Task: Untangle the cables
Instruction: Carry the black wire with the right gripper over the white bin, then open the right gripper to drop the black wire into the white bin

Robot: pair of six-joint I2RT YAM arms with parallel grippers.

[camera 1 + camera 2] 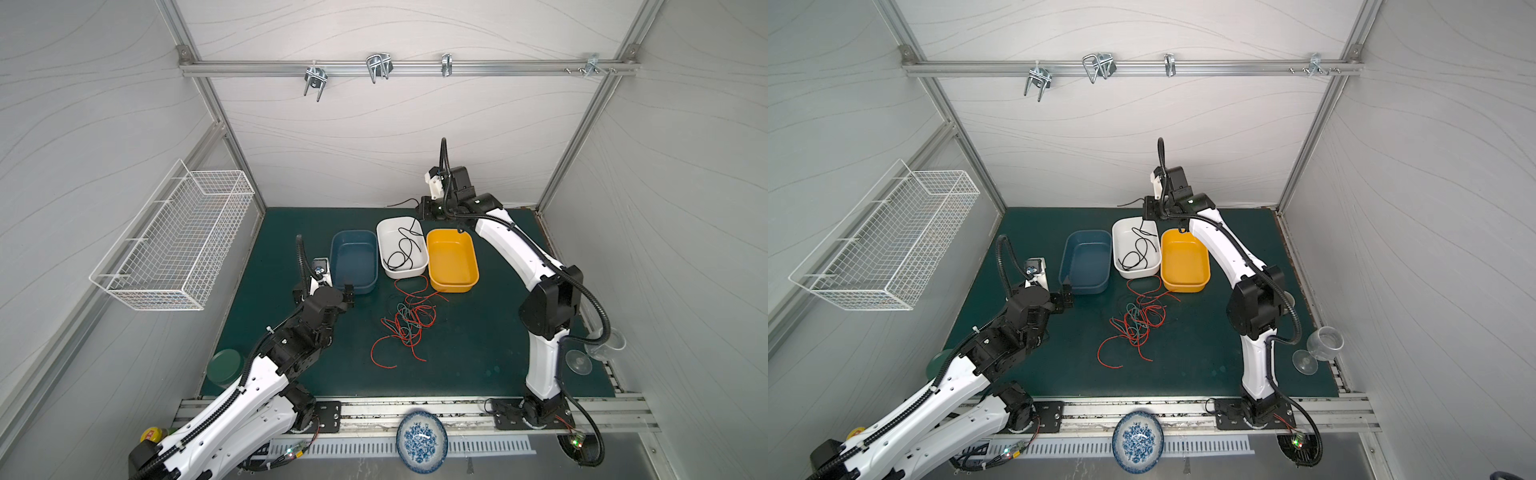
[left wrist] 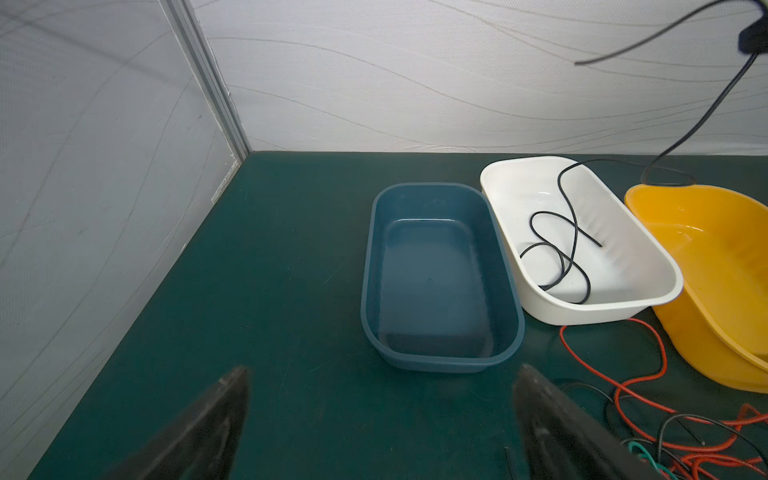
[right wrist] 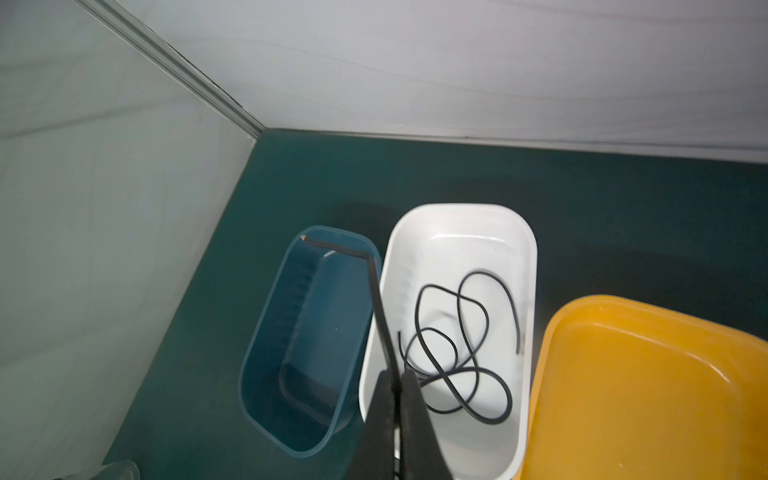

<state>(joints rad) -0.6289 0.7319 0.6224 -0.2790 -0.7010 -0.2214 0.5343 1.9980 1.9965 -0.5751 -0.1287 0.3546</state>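
The right fingers (image 3: pixel 417 419) are pinched shut on the black cable (image 3: pixel 380 316) and hold it over the white bin (image 1: pixel 405 274) — most of it lies coiled inside. Next, I think, they must let go. The left fingers (image 2: pixel 552 419) are wide open and hold nothing, near the red and green cables (image 1: pixel 409 322) — a knot on the dark green tabletop (image 1: pixel 478 353), with grey walls around.

Robotics lab test cell
Aluminium-framed white panels (image 1: pixel 374 137) wall a green mat (image 1: pixel 478 365); two robot arms (image 1: pixel 249 399) (image 1: pixel 509 245) stand bolted along its near edge.
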